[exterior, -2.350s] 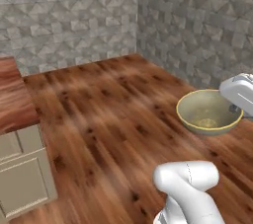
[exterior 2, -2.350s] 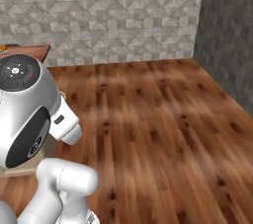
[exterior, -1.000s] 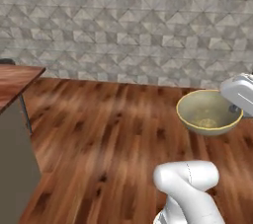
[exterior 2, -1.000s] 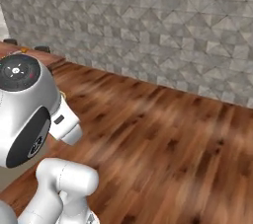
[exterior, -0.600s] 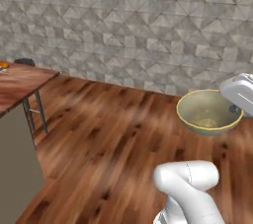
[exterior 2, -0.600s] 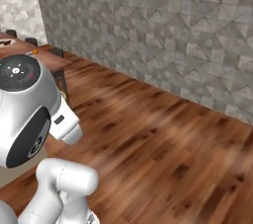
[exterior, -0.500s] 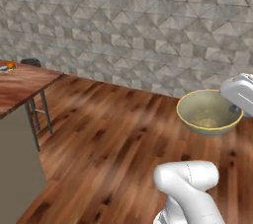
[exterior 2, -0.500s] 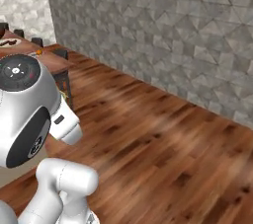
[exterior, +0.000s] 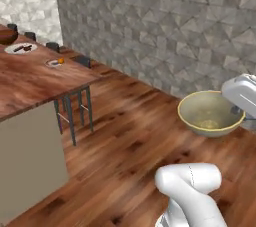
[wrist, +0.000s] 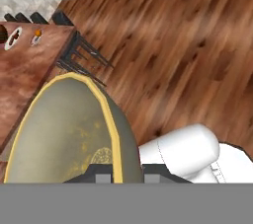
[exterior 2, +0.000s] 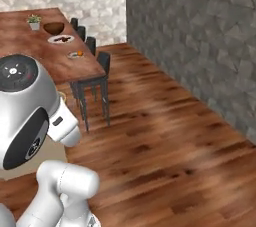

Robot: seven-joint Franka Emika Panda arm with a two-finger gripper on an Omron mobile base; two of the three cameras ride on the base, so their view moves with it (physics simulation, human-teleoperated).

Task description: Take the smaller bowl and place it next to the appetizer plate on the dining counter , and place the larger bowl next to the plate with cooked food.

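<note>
The smaller bowl [exterior: 209,113] is beige-cream outside, with a yellowish, speckled inside and a thin yellow rim. The dining counter [exterior: 30,78] has a glossy reddish-brown wood-grain top and a beige base. The appetizer plate [exterior: 54,62] is pale with a small orange piece. The larger bowl [exterior 2: 54,28] is dark brown. The floor [exterior 2: 165,141] is reddish-brown wood; the wall [exterior: 165,26] is grey stone pattern.

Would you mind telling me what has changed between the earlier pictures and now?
The base has turned, so the whole scene shifted: the dining counter with its stools, appetizer plate and the other plate has swung into view. Nothing was picked up or released. The gripper stays shut on the smaller bowl, carried in the same pose.
</note>
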